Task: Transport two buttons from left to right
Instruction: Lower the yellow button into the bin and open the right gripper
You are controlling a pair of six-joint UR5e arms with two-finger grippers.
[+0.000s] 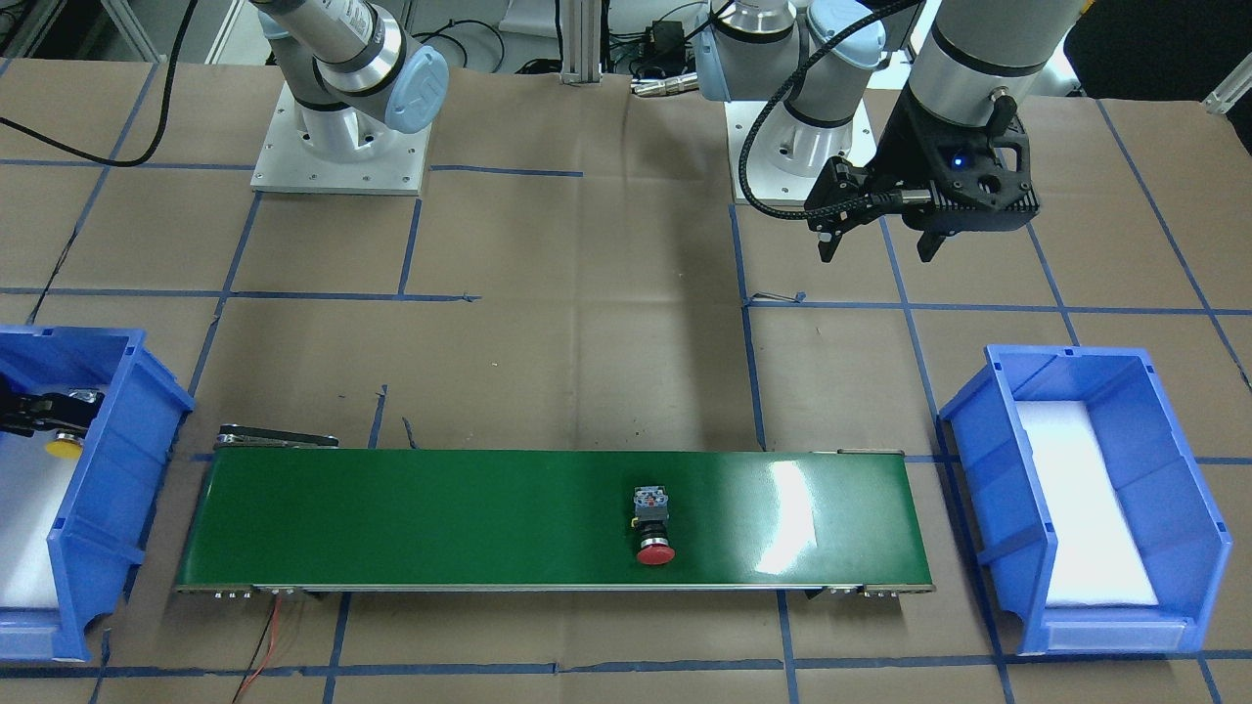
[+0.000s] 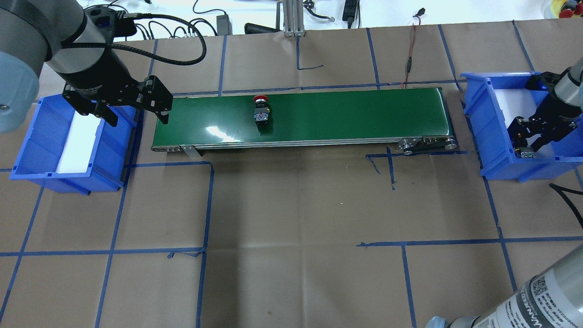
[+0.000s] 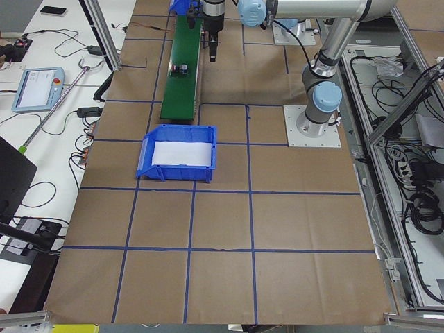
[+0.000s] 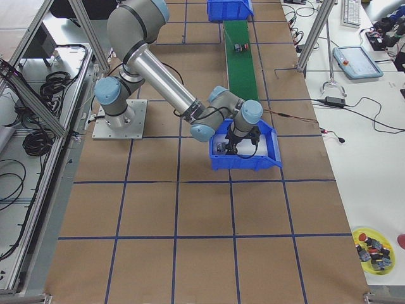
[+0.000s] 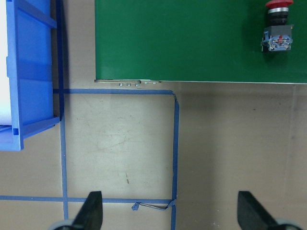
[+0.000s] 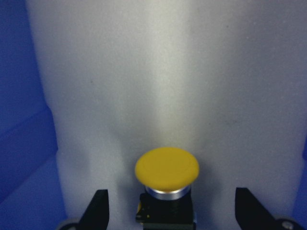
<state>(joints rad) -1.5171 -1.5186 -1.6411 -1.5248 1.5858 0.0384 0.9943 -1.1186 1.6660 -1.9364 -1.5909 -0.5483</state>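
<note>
The red-capped button (image 2: pixel 261 109) lies on its side on the green conveyor belt (image 2: pixel 341 114), left of its middle; it also shows in the front view (image 1: pixel 653 528) and the left wrist view (image 5: pixel 278 24). The yellow-capped button (image 6: pixel 167 167) lies on the white foam inside the right blue bin (image 2: pixel 492 123). My right gripper (image 2: pixel 524 149) is down in that bin, open, with its fingers (image 6: pixel 98 208) on either side of the yellow button and apart from it. My left gripper (image 2: pixel 137 121) is open and empty, hovering high over the bare table beside the belt.
The left bin holds only white foam (image 1: pixel 1081 499). A red and black wire (image 2: pixel 410 59) runs to the belt's far edge. Blue tape lines mark the brown paper table. A yellow dish of spare parts (image 4: pixel 373 247) sits at the table corner in the exterior right view.
</note>
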